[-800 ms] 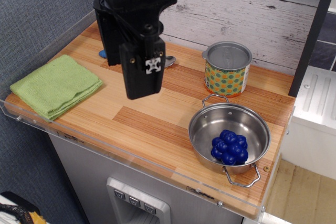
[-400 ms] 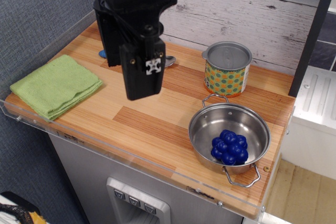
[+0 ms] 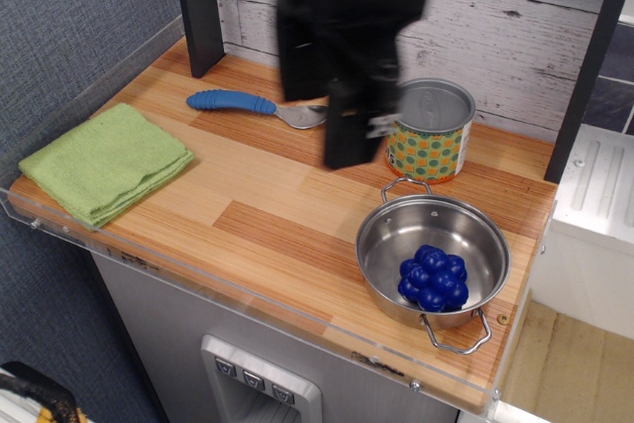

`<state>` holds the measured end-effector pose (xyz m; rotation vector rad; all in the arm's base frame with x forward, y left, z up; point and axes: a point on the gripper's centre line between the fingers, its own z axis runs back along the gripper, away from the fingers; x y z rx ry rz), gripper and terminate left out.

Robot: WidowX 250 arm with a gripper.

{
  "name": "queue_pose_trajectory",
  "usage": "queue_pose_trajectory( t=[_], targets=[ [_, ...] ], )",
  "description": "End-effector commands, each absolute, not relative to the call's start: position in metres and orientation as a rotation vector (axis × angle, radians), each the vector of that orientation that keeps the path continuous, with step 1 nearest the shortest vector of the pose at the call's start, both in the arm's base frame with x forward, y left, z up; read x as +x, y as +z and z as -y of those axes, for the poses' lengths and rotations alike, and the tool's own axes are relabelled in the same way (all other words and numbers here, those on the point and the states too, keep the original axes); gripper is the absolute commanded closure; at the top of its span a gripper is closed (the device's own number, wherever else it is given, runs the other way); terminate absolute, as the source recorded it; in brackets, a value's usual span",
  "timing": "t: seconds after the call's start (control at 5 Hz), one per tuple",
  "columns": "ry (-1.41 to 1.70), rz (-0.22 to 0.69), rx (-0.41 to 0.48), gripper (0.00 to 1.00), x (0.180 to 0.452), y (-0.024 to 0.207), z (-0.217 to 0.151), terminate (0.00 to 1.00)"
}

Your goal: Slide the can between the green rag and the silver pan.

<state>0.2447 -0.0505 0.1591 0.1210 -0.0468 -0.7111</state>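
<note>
1 motion-blurred black gripper (image 3: 354, 146) — finger state unreadable — is hanging beside 1 yellow-orange dotted tin can (image 3: 429, 132); 1 folded light-green rag (image 3: 105, 160) and 1 shiny steel two-handled pan (image 3: 433, 255) are lying well apart.

A wooden counter (image 3: 267, 225) stands between whitewashed plank wall (image 3: 515, 17) and grey fabric wall (image 3: 69, 17).

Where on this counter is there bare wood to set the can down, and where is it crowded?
Widest bare patch: mid-counter, between the green rag and the silver pan, in front of the blue-handled spoon. A thinner strip runs along the front edge. The right end is crowded: the can sits just behind the pan, with the blurred pincer at the can's left side.
</note>
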Motion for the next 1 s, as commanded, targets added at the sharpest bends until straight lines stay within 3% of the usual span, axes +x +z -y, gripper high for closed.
queue_pose_trajectory(
  t=[0.0,0.2,0.4,0.8],
  targets=[
    [-0.855,0.301,0.162,0.0,0.314,0.16,0.08,0.0],
    [-0.893,0.408,0.108,0.0,0.344,0.144,0.089,0.0],
    [-0.917,0.452,0.029,0.0,0.376,0.124,0.101,0.0],
    [-1.056,0.388,-0.005,0.0,0.415,0.096,0.115,0.0]
  ],
)
